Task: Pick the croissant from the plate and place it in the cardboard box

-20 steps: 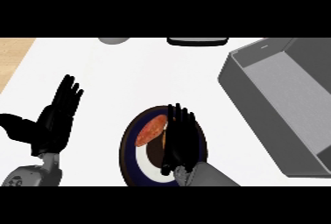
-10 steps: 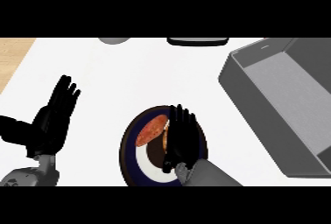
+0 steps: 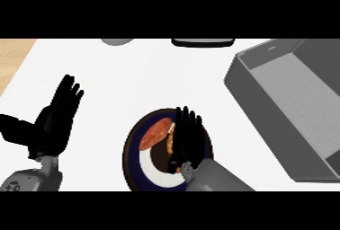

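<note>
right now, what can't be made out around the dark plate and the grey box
- Head view: the black right hand covers most of the golden-brown croissant and the right part of the dark-rimmed round plate.
- The open grey box is cut off by the right edge.
- A grey round thing and a black thing are cut off at the top, unidentifiable.

counter (image 3: 133,76) white; plate (image 3: 127,152) front centre; box (image 3: 269,117) right; grey item (image 3: 118,41), black item (image 3: 203,42) far edge

No legible text or labels anywhere.
</note>
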`<state>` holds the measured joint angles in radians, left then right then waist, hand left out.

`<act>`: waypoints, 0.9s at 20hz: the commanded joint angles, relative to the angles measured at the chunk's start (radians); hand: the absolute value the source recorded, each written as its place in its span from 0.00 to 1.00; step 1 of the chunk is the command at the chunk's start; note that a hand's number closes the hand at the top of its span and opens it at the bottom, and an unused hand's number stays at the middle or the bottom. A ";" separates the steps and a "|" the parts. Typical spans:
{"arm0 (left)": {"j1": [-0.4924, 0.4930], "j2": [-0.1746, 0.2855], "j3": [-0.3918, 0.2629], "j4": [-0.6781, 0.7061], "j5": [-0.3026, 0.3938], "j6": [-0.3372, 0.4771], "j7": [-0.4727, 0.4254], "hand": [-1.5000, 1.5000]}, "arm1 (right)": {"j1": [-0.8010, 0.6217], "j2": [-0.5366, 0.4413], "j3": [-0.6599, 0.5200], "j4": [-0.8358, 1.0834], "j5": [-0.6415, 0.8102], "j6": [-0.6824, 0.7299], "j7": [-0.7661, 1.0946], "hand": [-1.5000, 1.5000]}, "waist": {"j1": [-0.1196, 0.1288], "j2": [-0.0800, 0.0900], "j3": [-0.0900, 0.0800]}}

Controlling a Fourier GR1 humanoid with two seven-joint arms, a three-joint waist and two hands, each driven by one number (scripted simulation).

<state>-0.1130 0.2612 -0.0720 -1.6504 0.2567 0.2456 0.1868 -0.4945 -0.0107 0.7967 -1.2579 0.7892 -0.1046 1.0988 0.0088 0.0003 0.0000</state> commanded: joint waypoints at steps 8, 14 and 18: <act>0.043 -0.013 0.053 0.015 -0.017 -0.065 -0.051 0.50 | 0.037 0.010 0.037 0.035 0.015 -0.060 0.065 0.00 | -0.003 -0.001 0.000; -0.023 -0.024 0.060 -0.046 -0.033 -0.034 0.077 0.50 | 0.000 0.010 0.071 0.144 -0.003 -0.141 0.006 1.00 | 0.001 0.000 0.000; 0.049 -0.030 0.079 0.025 -0.024 -0.109 -0.053 0.50 | -0.053 0.011 0.089 0.145 0.035 -0.045 0.009 1.00 | 0.002 0.000 0.000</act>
<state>-0.0937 0.2290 -0.0144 -1.6506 0.2232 0.1794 0.1827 -0.5023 -0.0032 0.8520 -1.1505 0.8103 -0.1720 1.0432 0.0083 -0.0035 0.0005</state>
